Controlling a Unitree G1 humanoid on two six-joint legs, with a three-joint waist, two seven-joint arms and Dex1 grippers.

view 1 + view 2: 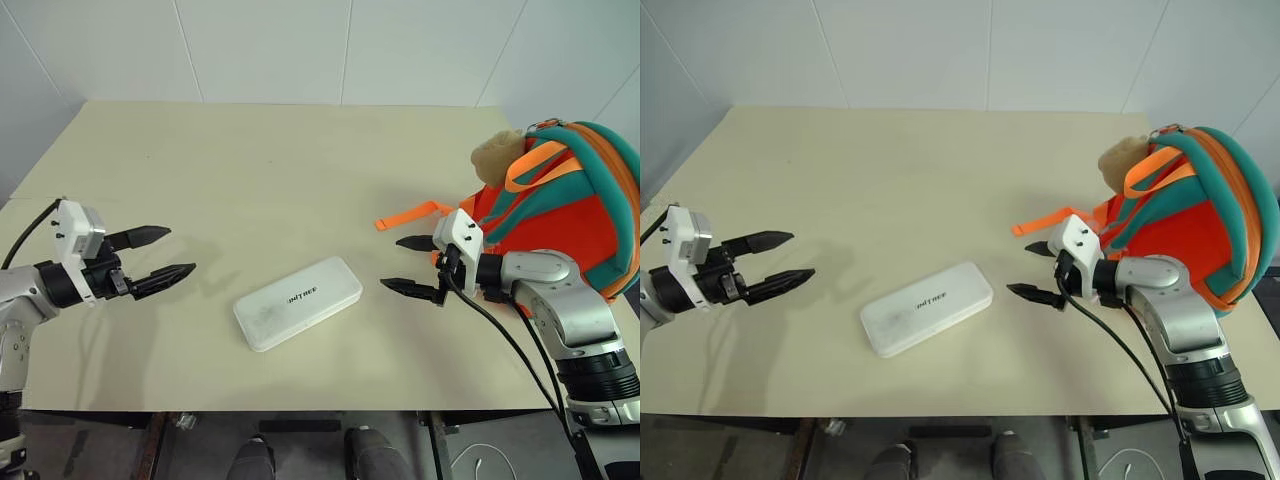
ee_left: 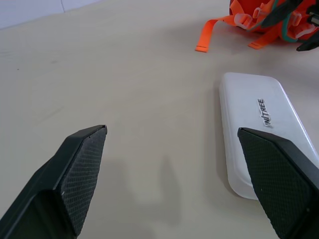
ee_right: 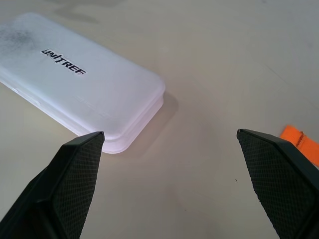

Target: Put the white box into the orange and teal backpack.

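At the left edge of the pale beige table the left gripper hangs well above the surface with its two black fingers spread wide and nothing between them; it points toward the middle of the table, well apart from anything. Next comes the flat white rectangular case with rounded corners and small dark lettering, the white box; it lies flat and at a slant near the table's front edge, between the two grippers, touched by neither. To its right the right gripper also stands released, jaws wide and empty, aimed at the near end of the box and close to it, though a bare strip of table separates them. Behind that gripper, at the table's right side, sits the small rounded orange fabric backpack with teal edging; a tan plush toy is at its top and a loose orange webbing strap trails onto the table.

By my reading the step in hand is the approach to the box; nothing is picked up yet. The next move likely calls for one gripper, probably the right, to close across the case's narrow width; its flat, smooth shape could slide, so the other gripper may need to brace it. Whether the backpack's mouth is open cannot be told.
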